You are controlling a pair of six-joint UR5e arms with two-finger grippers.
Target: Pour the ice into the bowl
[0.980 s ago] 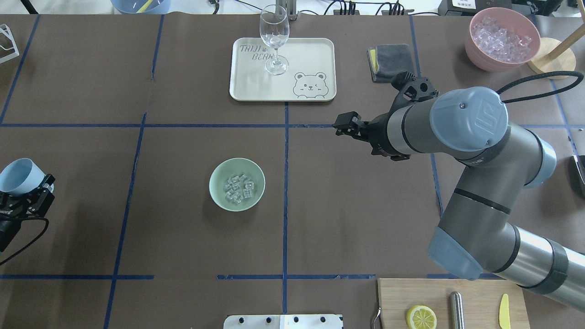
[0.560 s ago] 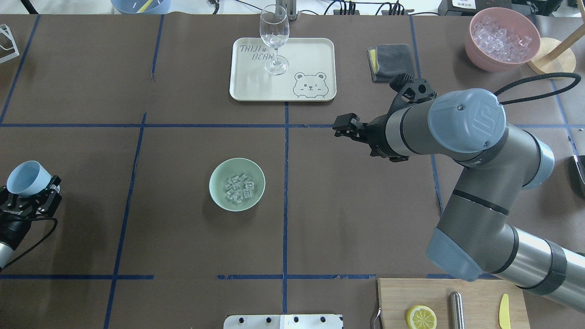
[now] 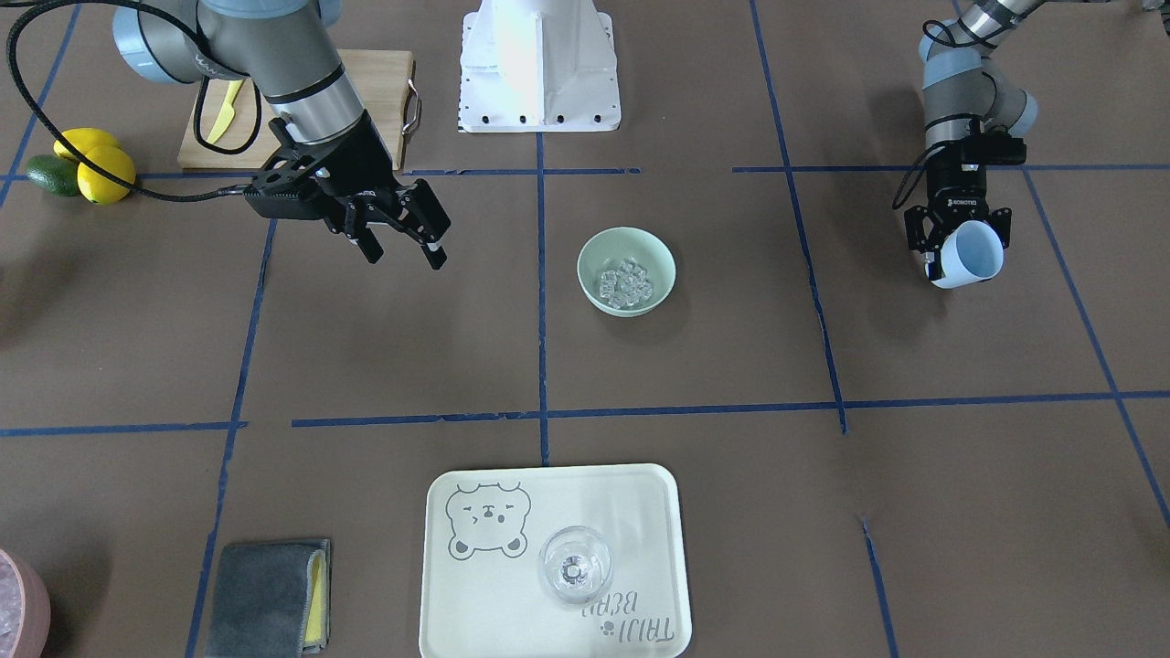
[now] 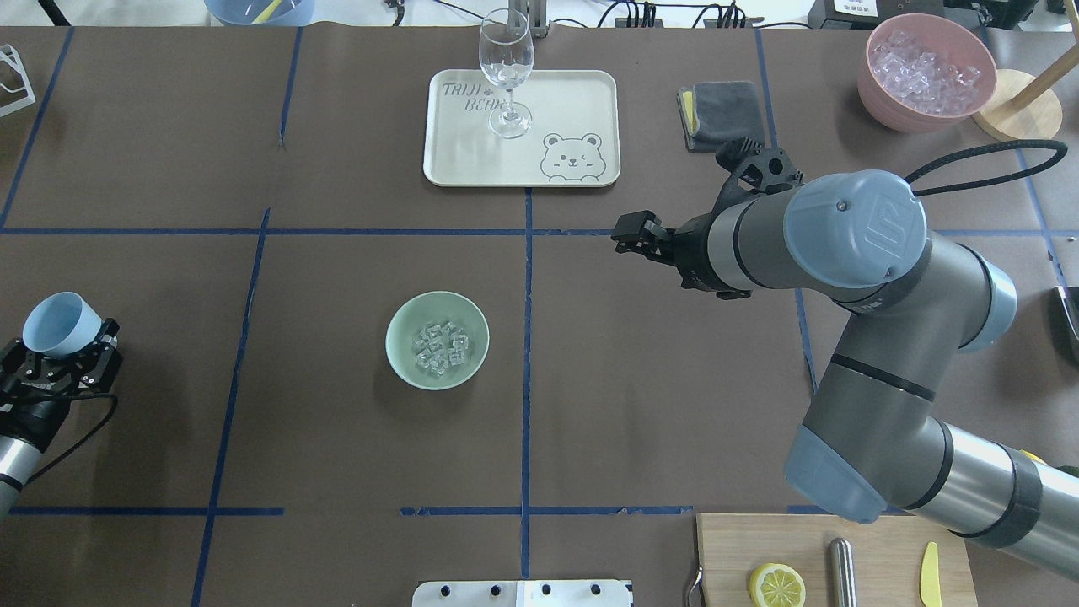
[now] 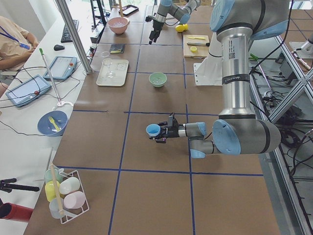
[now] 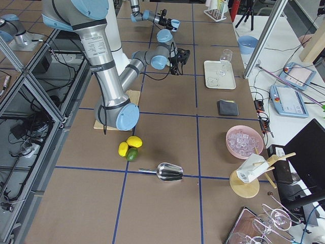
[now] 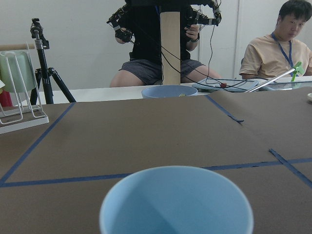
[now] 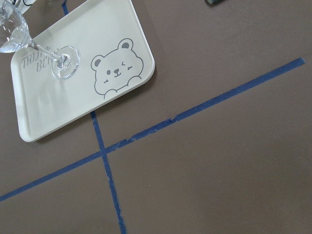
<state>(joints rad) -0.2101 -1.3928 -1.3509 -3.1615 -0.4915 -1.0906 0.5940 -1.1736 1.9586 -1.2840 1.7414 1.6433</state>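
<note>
Fingers (image 3: 915, 242) of the left gripper (image 3: 964, 251) clamp the cup (image 3: 974, 249), seemingly emptied, since ice (image 3: 626, 281) lies in the bowl (image 3: 627, 309); the right gripper (image 3: 399, 249) idles, fingers apart.

- Cream rectangular tray (image 4: 573, 93) printed with a bear.
- Clear wine glass (image 4: 507, 63), upright on that tray.
- Folded grey cloth (image 4: 723, 114) near the tray.
- Pink bowl (image 4: 881, 105) of crushed ice.
- Wooden cutting board (image 4: 877, 548) bearing a lemon half (image 4: 776, 585) and a yellow knife (image 4: 929, 575).
</note>
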